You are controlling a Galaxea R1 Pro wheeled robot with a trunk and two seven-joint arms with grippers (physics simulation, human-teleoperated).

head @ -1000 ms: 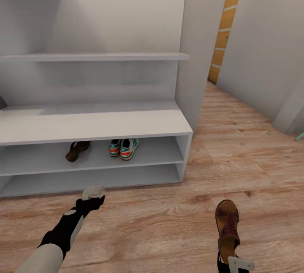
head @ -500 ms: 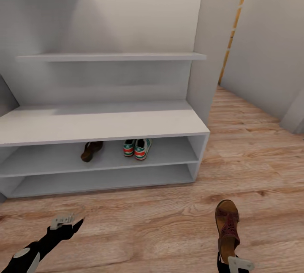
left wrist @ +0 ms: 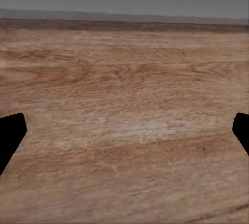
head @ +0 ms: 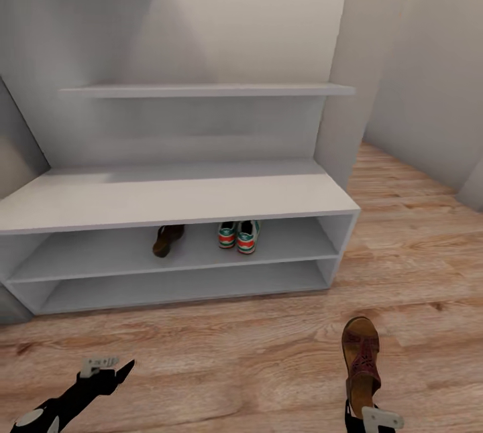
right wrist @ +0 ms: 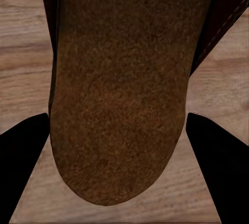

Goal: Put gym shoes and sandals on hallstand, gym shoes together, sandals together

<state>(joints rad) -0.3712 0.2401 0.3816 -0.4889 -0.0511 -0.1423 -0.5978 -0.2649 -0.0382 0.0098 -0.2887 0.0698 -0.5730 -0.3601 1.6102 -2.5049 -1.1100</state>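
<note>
The last sandal [head: 361, 362] is in transit: the right gripper [head: 363, 406] has its fingers [right wrist: 23, 167] clamped on the heel end, toe pointing toward the hallstand [head: 174, 195], and the sandal appears to be carried just above the corridor floor [head: 241, 359], though from the head view I cannot be sure it is clear of the planks. Its mate [head: 165, 239] already lies on the upper tier of the low bench, with the two gym shoes [head: 239, 235] side by side just to the right of it. The left gripper [head: 107, 369] hangs low over bare floor, fingers [left wrist: 11, 135] spread apart and holding nothing. The next move calls for reaching forward and left, sliding the sandal under the bench top to rest beside its mate.
</note>
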